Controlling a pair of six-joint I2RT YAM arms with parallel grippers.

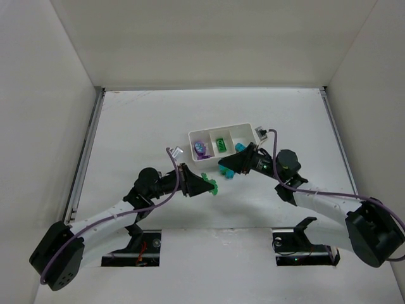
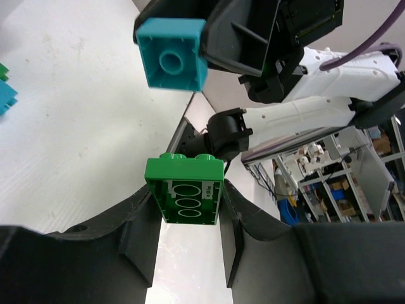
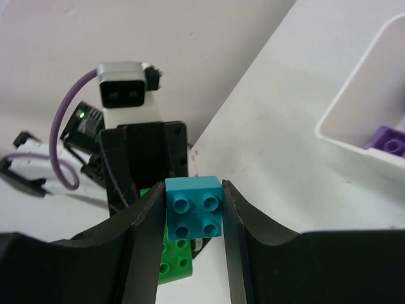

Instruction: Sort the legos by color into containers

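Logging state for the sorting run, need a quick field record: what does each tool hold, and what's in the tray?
left tool: shut on held green lego
right tool: shut on teal lego
tray, left compartment: purple lego
tray, middle compartment: sorted green lego
tools: tips facing each other, in front of the tray

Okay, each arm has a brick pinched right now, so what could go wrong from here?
1. The left gripper, shut on the green brick, and the right gripper, shut on the teal brick, are very close together beside the tray. If both move at once, they might collide and knock a brick loose.
2. Only thin dividers separate the tray's compartments, so a slightly off release could drop a brick in with the wrong colour, such as the purple brick.
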